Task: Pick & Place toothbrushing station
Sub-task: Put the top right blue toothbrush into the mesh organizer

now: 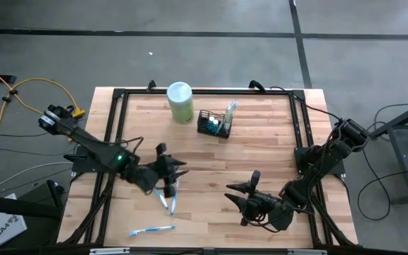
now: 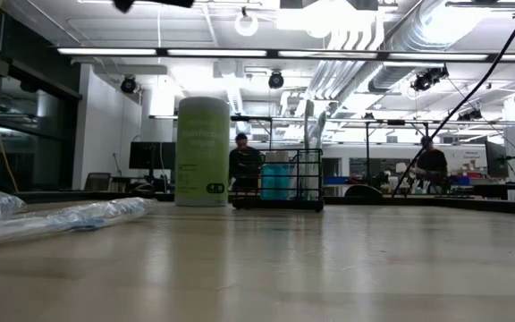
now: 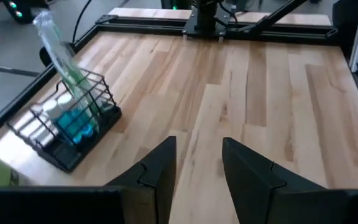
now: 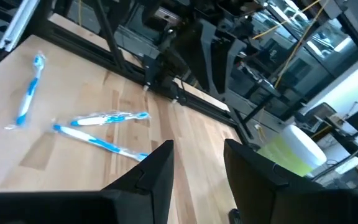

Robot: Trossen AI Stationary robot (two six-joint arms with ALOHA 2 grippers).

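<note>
The toothbrushing station (image 1: pixel 214 124), a small black wire basket, stands on the table at the far middle, with a wrapped toothbrush upright in it and a blue item inside. It also shows in the low view (image 2: pixel 280 183) and the left wrist view (image 3: pixel 67 127). My left gripper (image 1: pixel 180 168) is open and empty above the table's left middle. My right gripper (image 1: pixel 234 197) is open and empty at the near right. Wrapped toothbrushes (image 1: pixel 167 199) (image 1: pixel 151 230) lie on the table near the left gripper; the right wrist view (image 4: pixel 101 118) shows them too.
A pale green canister with a white lid (image 1: pixel 180 102) stands just left of the basket at the far edge. A black frame (image 1: pixel 204 91) runs round the table. People sit in the room beyond the table (image 2: pixel 242 161).
</note>
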